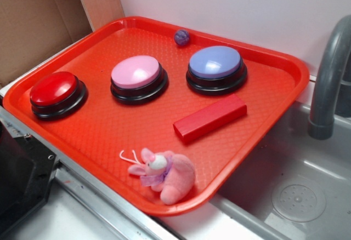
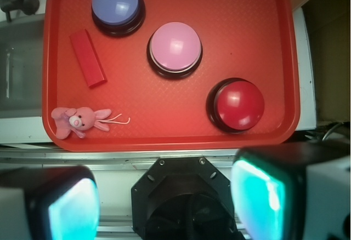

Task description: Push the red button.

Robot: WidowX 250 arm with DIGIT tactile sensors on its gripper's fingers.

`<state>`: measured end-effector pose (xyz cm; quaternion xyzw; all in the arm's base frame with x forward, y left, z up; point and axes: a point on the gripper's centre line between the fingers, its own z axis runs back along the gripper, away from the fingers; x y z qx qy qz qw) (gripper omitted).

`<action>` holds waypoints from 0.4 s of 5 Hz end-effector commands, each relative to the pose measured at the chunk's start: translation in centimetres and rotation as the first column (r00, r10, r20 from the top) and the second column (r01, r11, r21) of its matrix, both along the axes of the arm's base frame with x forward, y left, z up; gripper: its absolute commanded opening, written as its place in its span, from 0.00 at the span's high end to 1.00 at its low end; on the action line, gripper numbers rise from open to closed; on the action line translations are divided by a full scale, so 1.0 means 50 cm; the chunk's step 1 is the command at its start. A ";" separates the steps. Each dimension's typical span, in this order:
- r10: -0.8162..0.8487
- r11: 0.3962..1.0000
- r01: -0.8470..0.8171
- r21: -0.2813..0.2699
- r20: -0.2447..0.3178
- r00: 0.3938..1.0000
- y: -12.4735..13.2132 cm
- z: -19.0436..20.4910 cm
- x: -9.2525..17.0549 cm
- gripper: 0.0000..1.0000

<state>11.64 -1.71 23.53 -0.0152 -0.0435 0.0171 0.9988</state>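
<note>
The red button [image 1: 54, 89], a glossy red dome on a black base, sits at the left end of the red tray [image 1: 104, 125]. In the wrist view the red button [image 2: 238, 104] lies at the tray's lower right. My gripper [image 2: 164, 199] is open and empty, its two teal-padded fingers [image 2: 71, 210] wide apart, high above the robot's black base, off the tray's near edge. The gripper itself does not show in the exterior view.
A pink button [image 1: 136, 71] and a blue-purple button [image 1: 215, 62] stand in a row beside the red one. A red rectangular block [image 1: 210, 118], a pink plush rabbit [image 1: 167, 175] and a small purple ball [image 1: 181, 37] lie on the tray. A grey sink [image 1: 296, 196] with a faucet [image 1: 329, 81] is right.
</note>
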 end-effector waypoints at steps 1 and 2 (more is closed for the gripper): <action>0.000 1.000 0.000 0.000 0.000 1.000 0.000 0.000 0.000 0.00; 0.167 0.985 -0.161 0.060 -0.115 0.979 0.100 -0.089 0.003 0.00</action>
